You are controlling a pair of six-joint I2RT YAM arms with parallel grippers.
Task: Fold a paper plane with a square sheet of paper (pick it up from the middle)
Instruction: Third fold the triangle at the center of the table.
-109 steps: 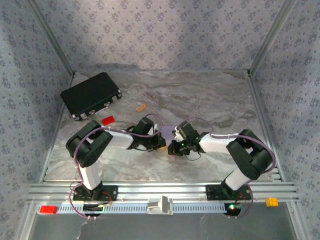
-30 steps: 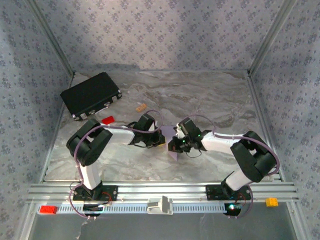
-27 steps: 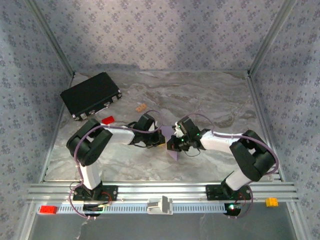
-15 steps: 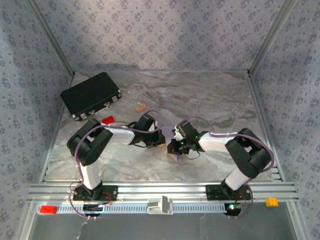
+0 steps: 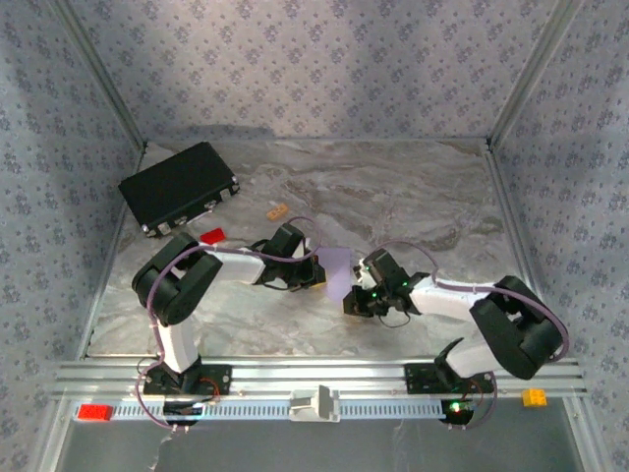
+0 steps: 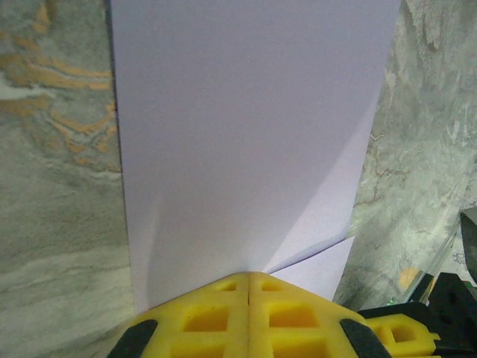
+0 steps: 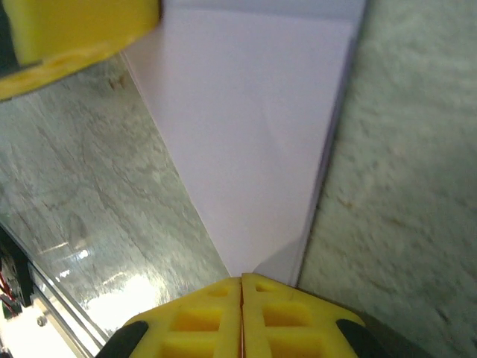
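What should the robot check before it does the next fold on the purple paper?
1. Left gripper shut on the paper: ok.
2. Right gripper shut at the paper's pointed tip: ok. Truly pinching it: cannot tell.
3. Paper folded to a point at the right gripper's end: ok.
4. Paper untorn: ok where visible.
5. Black case and red block well away from the paper: ok.

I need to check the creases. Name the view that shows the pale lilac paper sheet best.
The left wrist view: the thin pale lilac paper sheet spans it, diagonal fold edge and lower layer clear. The right wrist view shows a tapering folded section; the top view, a small distant patch.
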